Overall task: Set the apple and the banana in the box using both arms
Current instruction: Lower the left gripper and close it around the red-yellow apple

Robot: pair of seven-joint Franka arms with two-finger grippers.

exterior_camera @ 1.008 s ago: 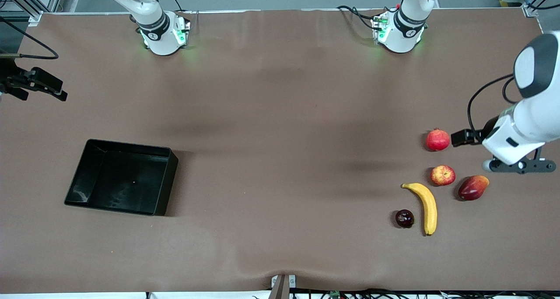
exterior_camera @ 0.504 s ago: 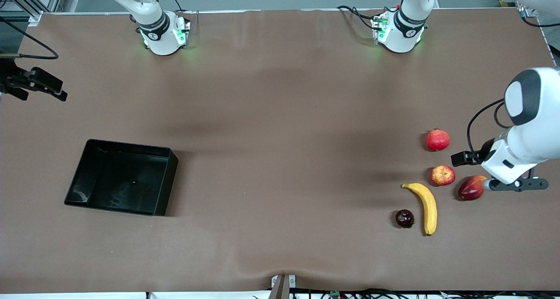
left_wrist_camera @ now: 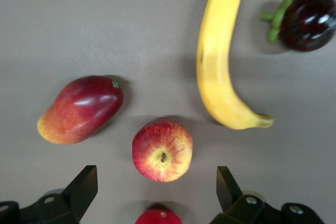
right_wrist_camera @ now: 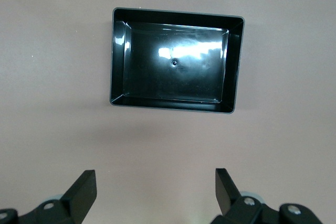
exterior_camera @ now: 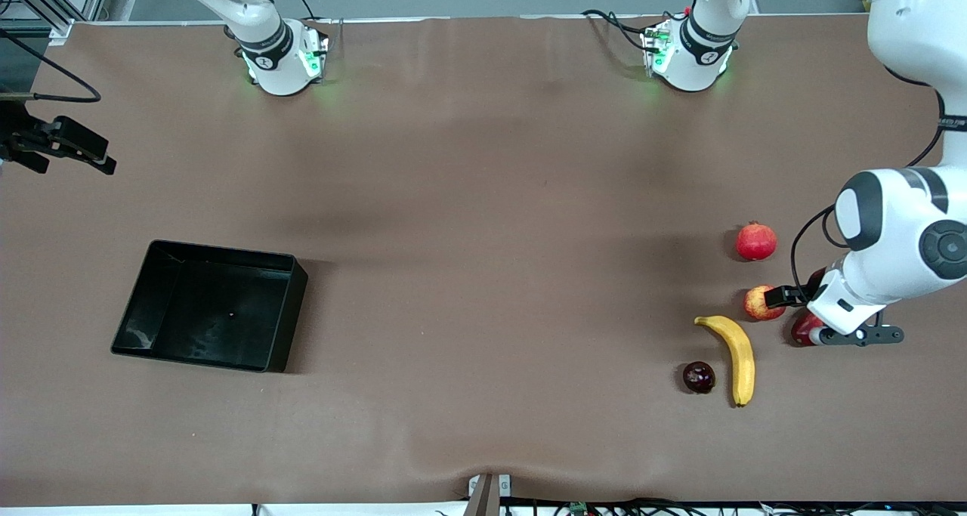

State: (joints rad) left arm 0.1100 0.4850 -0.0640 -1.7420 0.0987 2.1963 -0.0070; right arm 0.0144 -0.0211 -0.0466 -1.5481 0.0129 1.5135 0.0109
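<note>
Left gripper hangs spread over the apple; the banana lies at its seven o'clock. Right gripper hangs spread above the bench, near the box.

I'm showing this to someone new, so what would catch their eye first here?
Probably the cluster of fruit toward the left arm's end of the table, where the open left gripper hangs over the apple beside the long yellow banana. Next, the empty black box sitting alone toward the right arm's end.
</note>
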